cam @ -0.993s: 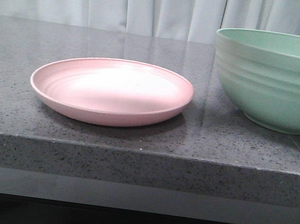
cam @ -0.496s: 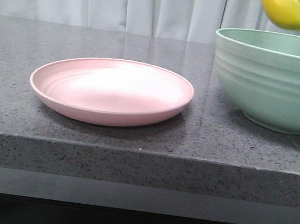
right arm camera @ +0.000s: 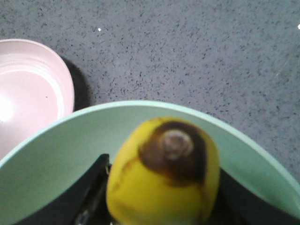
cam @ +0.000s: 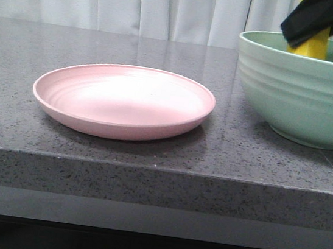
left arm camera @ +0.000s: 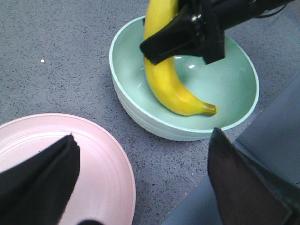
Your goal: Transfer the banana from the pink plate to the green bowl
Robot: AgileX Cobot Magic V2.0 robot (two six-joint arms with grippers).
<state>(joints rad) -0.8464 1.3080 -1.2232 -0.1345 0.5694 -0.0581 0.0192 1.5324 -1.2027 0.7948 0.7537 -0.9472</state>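
The yellow banana (left arm camera: 165, 82) hangs steeply inside the green bowl (left arm camera: 140, 117), its dark tip low against the inner wall. My right gripper (left arm camera: 185, 40) is shut on the banana's upper part. In the front view the gripper (cam: 307, 31) and a bit of banana (cam: 309, 47) show just above the bowl (cam: 305, 97) at the right. The right wrist view shows the banana's end (right arm camera: 161, 173) between the black fingers (right arm camera: 89, 194), over the bowl (right arm camera: 51, 159). The pink plate (cam: 123, 100) holds nothing. My left gripper (left arm camera: 140, 180) is open above the plate's edge (left arm camera: 108, 154).
The dark speckled stone counter (cam: 150, 153) has its front edge close below the plate and bowl. White curtains (cam: 139, 4) hang behind. The plate also shows in the right wrist view (right arm camera: 28, 89), beside the bowl.
The banana came into view above the bowl, then dropped lower into it with my right gripper, which now shows over the rim. Plate and bowl have not moved.
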